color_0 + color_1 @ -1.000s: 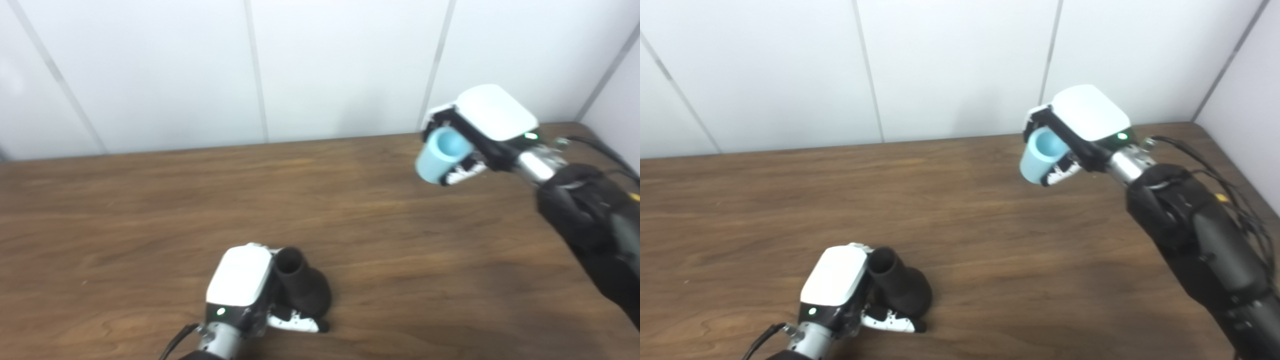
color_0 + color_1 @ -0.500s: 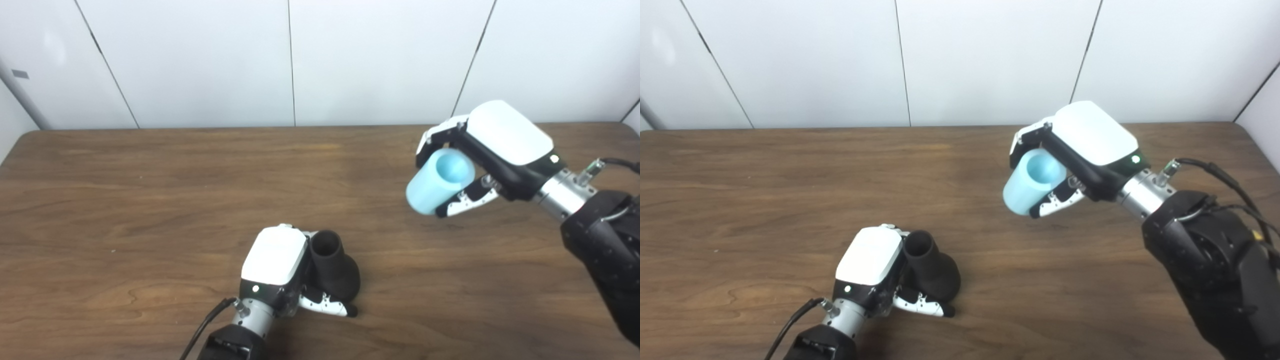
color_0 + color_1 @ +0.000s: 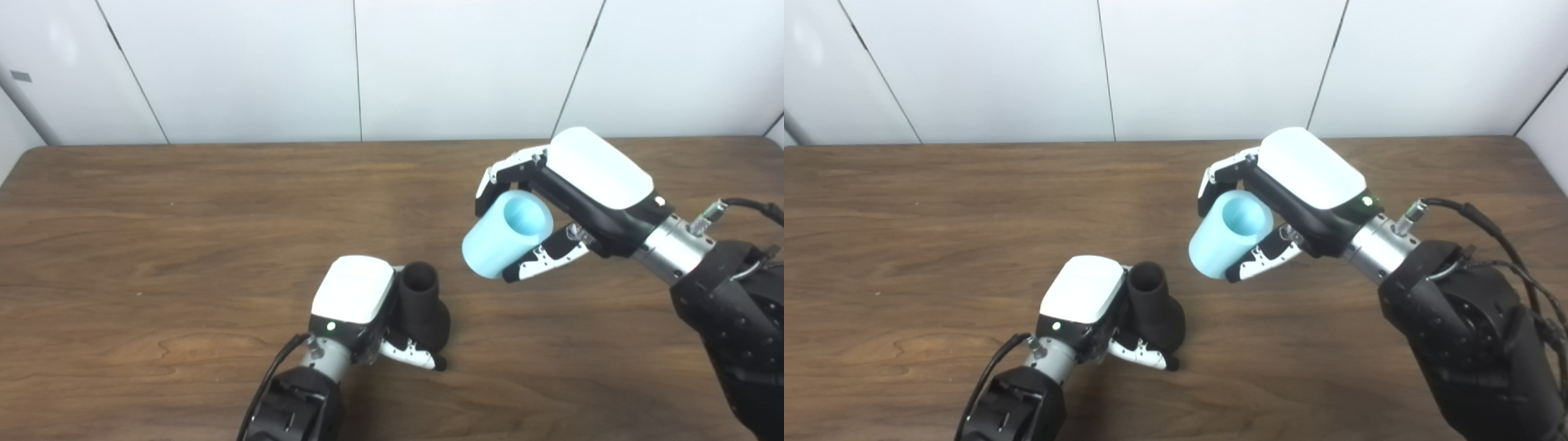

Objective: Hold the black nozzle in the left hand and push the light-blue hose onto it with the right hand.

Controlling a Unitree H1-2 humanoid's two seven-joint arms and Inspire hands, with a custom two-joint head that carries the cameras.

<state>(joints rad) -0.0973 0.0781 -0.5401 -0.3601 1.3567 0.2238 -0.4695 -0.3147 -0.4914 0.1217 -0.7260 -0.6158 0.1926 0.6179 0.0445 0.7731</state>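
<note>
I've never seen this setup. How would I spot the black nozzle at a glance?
Look at the wooden table, near its front edge, where the left hand rests. The black nozzle stands in its grip, open mouth up. It is dark and flared, unlike the light-blue hose held aloft by the right hand.

Brown wooden table (image 3: 153, 245) carries the black nozzle (image 3: 422, 306).

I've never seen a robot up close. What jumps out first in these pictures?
The light-blue hose, a short fat tube, stands out against the brown table; the right hand holds it in the air, right of centre. Lower, near the middle, the left hand grips a black nozzle with its open mouth up. The two parts are apart, not yet joined.
</note>
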